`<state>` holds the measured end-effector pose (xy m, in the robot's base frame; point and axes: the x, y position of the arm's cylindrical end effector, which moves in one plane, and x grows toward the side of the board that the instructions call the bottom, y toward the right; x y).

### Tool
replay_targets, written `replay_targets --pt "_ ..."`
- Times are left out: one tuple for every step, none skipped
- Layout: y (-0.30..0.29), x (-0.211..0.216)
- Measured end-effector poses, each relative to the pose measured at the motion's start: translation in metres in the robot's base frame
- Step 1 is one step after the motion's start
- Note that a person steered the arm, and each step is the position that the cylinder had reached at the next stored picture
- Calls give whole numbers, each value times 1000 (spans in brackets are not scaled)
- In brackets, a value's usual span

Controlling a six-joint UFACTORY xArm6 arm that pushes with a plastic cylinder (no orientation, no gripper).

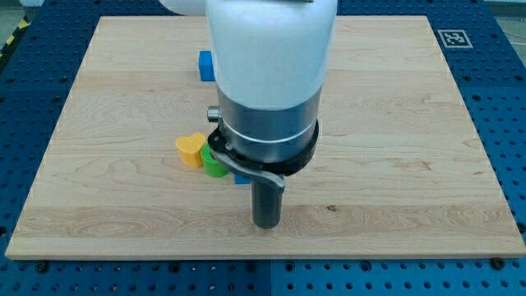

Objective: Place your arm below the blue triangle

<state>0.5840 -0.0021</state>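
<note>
Although the arm's broad white and grey body fills the middle of the view, my tip (266, 224) shows clearly at the end of the dark rod, resting on the wooden bench (411, 123) toward the view's bottom. Just above it and slightly to the view's left, a small sliver of a blue block (242, 178) peeks out from under the arm (its shape is mostly hidden, so whether this is the triangle cannot be told). Touching or just beside that sliver sits a green block (214, 164), partly covered by the arm, and against its left side lies a yellow heart-shaped block (191, 150). A second blue block (205, 66) sits well apart near the view's top, its right part hidden behind the arm. There is no hand here to open or close, only the bare rod.
</note>
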Motion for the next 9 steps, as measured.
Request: replay_targets --pt "0 -16" --pt "-6 -20" --pt "-21 -20" --pt "-30 -20" --pt "-31 -19" --pt "-31 -18" --pt "-31 -14" --pt "-31 -11" --pt "-31 -9"
